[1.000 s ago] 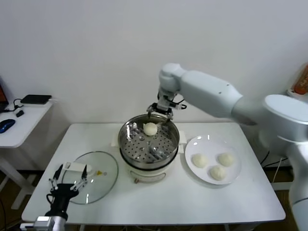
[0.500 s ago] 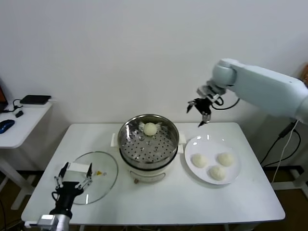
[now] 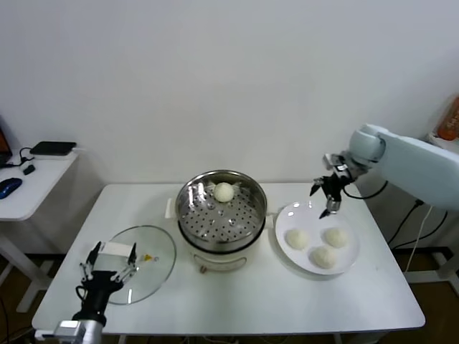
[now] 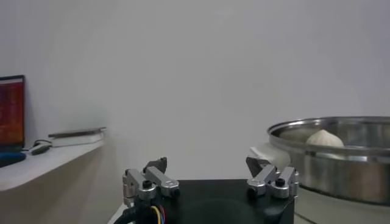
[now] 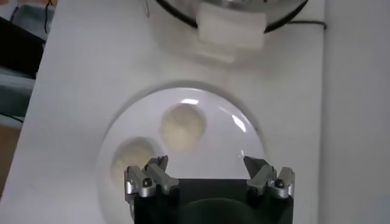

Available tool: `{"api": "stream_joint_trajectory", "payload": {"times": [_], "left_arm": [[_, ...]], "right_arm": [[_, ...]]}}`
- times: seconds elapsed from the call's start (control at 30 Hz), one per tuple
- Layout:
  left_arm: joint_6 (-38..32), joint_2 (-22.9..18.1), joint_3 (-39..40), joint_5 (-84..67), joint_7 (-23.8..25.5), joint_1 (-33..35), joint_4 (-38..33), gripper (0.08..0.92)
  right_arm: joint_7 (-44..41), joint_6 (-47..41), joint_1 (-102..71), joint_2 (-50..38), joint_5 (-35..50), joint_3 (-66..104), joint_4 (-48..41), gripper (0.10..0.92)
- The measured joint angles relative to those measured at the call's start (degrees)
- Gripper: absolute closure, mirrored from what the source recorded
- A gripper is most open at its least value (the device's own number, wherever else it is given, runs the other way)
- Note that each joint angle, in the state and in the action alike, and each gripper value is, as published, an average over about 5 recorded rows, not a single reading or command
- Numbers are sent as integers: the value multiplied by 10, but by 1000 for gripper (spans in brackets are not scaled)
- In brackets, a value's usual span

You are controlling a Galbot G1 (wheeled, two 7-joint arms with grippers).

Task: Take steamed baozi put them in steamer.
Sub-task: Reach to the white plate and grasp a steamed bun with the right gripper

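The steamer (image 3: 222, 215) stands mid-table with one baozi (image 3: 224, 191) at the back of its perforated floor. Three more baozi (image 3: 297, 239) (image 3: 335, 236) (image 3: 323, 256) lie on a white plate (image 3: 305, 212) to its right. My right gripper (image 3: 327, 198) is open and empty, hovering above the plate's far edge. In the right wrist view my right gripper (image 5: 206, 164) looks down on the plate (image 5: 225, 152) and two baozi (image 5: 183, 126) (image 5: 131, 165). My left gripper (image 3: 107, 269) is parked open and empty at the front left; in its wrist view the gripper (image 4: 207, 169) faces the back wall, with the steamer (image 4: 341, 164) at the right edge.
A round glass lid (image 3: 147, 254) lies flat left of the steamer, beside my left gripper. A white side table (image 3: 29, 183) with a mouse and a black device stands at far left. An orange object (image 3: 450, 118) shows at the right edge.
My right gripper has left the steamer's back rim, swung right and come down over the plate, empty. The baozi stays in the steamer. The left arm barely moved.
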Motion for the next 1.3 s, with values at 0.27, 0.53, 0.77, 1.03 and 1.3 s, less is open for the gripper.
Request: {"api": "stream_joint_trajectory", "payload": {"times": [0.27, 0.53, 0.77, 1.03, 1.3], "left_arm": [[-1, -3, -2, -4, 0, 2, -3, 177], [-2, -4, -3, -5, -1, 2, 0, 177], [-4, -4, -4, -6, -1, 2, 4, 177], [-4, -4, -4, -7, -2, 2, 5, 177], [-6, -4, -5, -9, -2, 3, 7, 177]], "right_arm": [[14, -12, -62, 21, -16, 28, -23, 203], [26, -13, -105, 44, -26, 52, -50, 203], [36, -6, -129, 63, -35, 65, -72, 203], [47, 3, -148, 83, -44, 81, -94, 203], [48, 7, -158, 97, -53, 90, -112, 203]]}}
